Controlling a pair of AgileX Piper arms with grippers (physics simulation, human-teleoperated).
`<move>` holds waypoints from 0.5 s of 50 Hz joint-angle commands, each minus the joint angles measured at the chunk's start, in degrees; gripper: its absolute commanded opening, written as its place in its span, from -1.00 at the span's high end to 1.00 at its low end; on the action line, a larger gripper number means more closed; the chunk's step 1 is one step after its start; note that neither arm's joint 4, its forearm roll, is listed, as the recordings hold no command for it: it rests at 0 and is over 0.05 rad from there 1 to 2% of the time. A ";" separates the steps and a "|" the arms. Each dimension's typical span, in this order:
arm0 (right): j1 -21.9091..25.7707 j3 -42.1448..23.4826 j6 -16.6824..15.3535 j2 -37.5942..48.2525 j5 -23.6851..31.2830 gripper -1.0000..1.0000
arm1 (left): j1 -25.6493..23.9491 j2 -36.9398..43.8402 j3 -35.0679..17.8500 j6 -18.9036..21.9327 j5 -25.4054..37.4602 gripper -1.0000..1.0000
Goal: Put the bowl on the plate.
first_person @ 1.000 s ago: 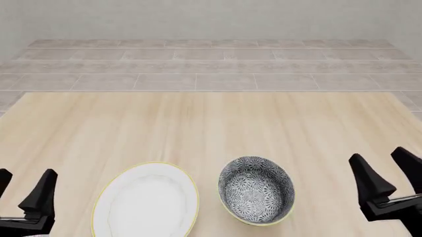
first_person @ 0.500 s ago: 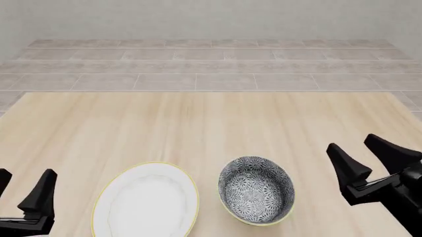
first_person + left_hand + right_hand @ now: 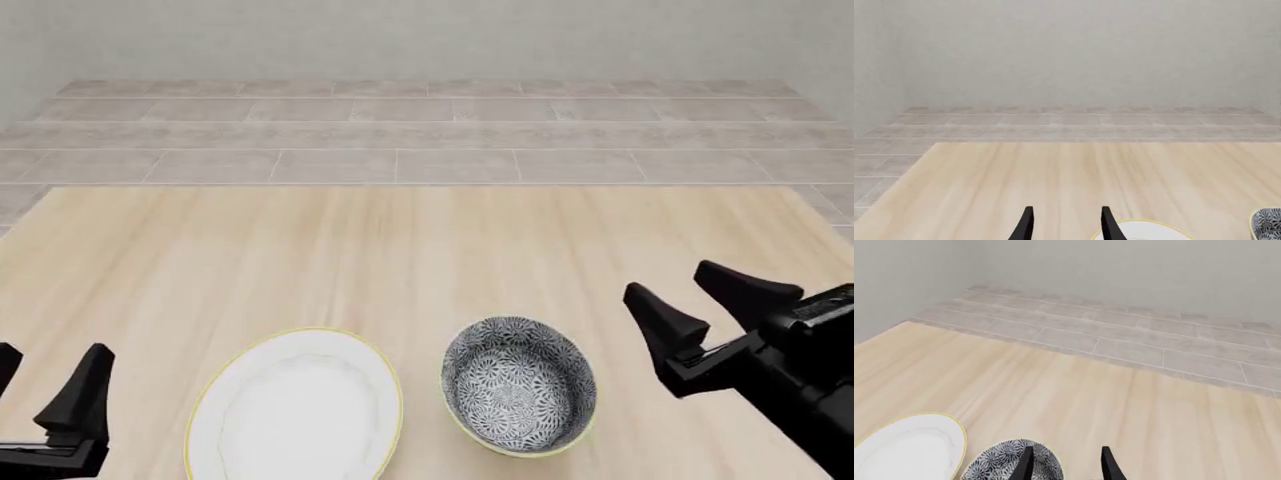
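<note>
Change noted, R arm only. Black two-finger right gripper (image 3: 707, 303) has shifted from near-right table corner inward and up in front view, i.e. leftward and further forward over the pale wood-grain table (image 3: 400, 250). Approx. pos. now just right of the grey-and-white floral-patterned oval bowl (image 3: 518, 385), apart from it, no contact. Gripper also rotated: black fingertips (image 3: 646, 297), formerly pointing nearly straight up in front view, now tilt to upper left. More of the black arm body visible behind it. Jaw gap approx. as wide as before.
</note>
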 commanded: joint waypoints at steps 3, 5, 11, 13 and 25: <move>1.79 -1.73 0.22 4.18 0.51 -1.00 | 0.13 -0.74 -0.13 -0.02 0.86 -1.00; 1.91 -2.00 0.21 4.43 0.93 -1.00 | 0.13 -0.96 -0.12 -0.02 1.08 -1.00; 2.25 -2.60 0.48 5.08 1.90 -1.00 | 0.04 -1.36 -0.08 0.00 1.51 -1.00; 2.30 -2.66 0.37 5.54 1.99 -1.00 | 0.06 -1.17 -0.08 -0.07 1.34 -1.00; 2.62 -2.00 1.33 9.34 0.47 -1.00 | -0.03 -0.99 -0.08 -0.01 1.31 -1.00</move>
